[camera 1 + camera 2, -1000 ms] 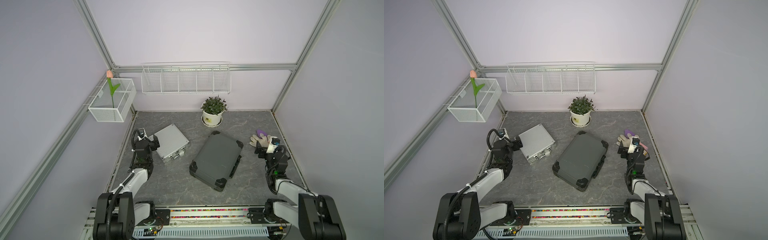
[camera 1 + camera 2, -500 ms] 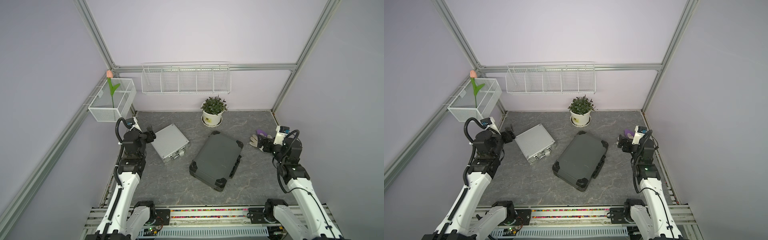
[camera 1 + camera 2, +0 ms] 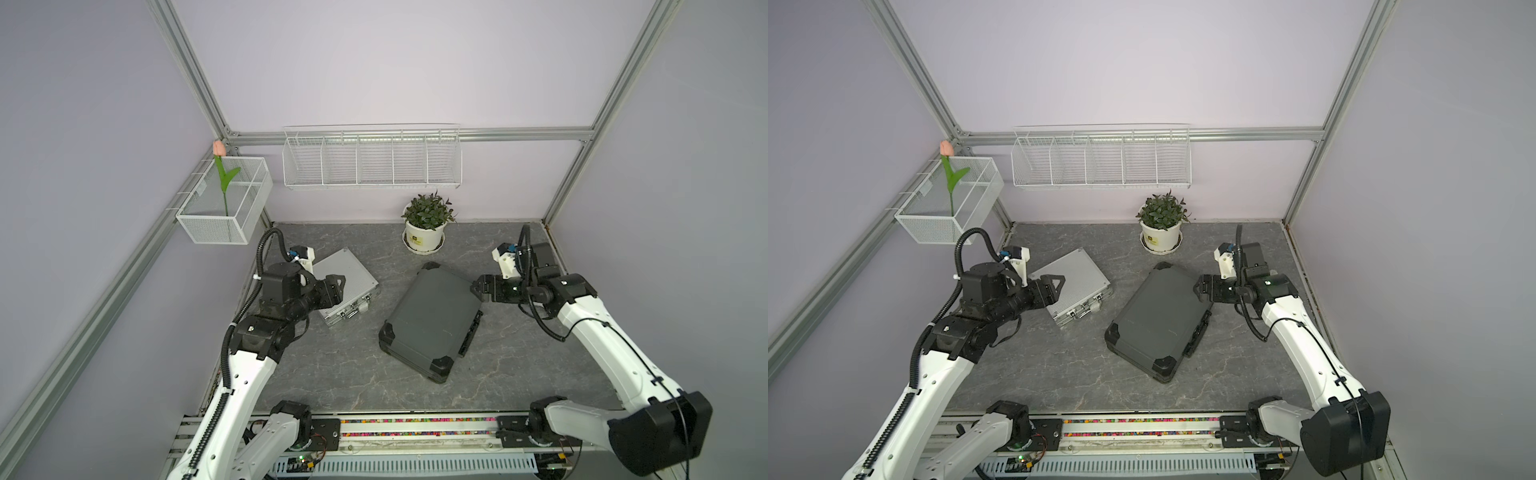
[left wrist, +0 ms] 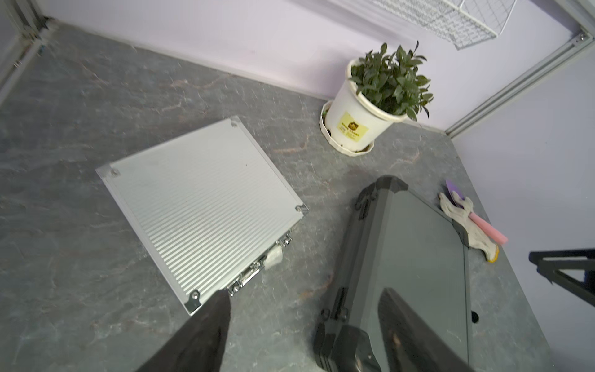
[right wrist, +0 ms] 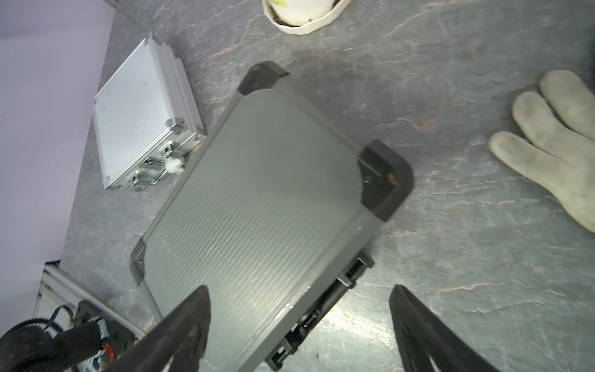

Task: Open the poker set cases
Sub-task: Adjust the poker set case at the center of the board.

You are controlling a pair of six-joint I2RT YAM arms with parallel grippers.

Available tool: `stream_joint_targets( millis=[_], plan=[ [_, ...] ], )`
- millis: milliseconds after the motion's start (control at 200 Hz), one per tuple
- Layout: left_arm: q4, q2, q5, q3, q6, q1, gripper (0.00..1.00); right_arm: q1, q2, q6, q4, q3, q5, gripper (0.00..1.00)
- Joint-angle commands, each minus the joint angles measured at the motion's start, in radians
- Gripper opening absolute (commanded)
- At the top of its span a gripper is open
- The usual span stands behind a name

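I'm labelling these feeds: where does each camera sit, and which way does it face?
Top views: high over the robot's base, looking down toward the back wall; left arm, right arm, left gripper, right gripper show.
Left wrist: on the left arm, looking down at silver case, plant, glove; its open fingers show.
Right wrist: on the right arm, looking down on grey case; its open fingers show.
Shared: both cases, in every view.

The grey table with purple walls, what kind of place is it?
Probably a robot test booth: aluminium frame rails around plain walls, a left arm and right arm mounted at the table's front, and staged props like the potted plant.
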Motion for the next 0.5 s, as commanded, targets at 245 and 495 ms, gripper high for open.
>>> stream_joint_targets(
  millis=[245,495],
  plan=[
    [-0.199,-0.119,0.126,-0.140,-0.279,-0.146,0.71,0.020,0.285,-0.122,-0.295,0.285,0.045,0.85],
    [-0.207,-0.094,0.147,-0.218,-0.396,-0.280,0.71,0.019,0.427,-0.137,-0.313,0.405,0.040,0.88]
  ],
)
